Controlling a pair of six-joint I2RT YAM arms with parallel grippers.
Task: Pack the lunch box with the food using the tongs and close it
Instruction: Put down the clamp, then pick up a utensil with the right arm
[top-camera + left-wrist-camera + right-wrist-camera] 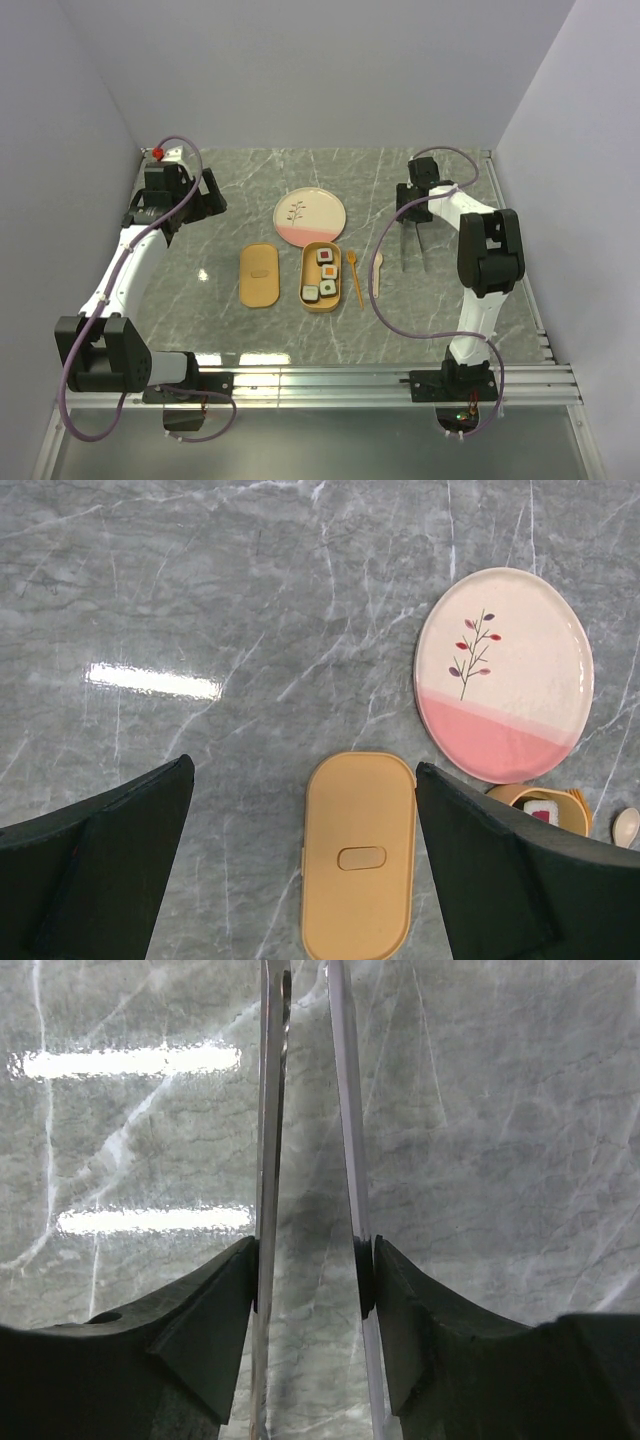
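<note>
Lunch box base: open, on the marble table; taken as landmark. Holds the food, four sushi pieces, two in a row along its length and two side by side at the near end.

Lid: flat on the table just left of the base, apart from it, oval recess up. In the left wrist view the lid lies between the left gripper's fingers, below them.

Plate: round, pink and cream, just beyond the base, bare.

Orange fork and beige spoon: right of the base, side by side.

Tongs: well right of the base, past the fork and spoon, clamped in the right gripper; its pads press the two thin arms from outside, tips pointing toward the near edge.

Left gripper: far left of the base, spread wide, holding nothing.
</note>
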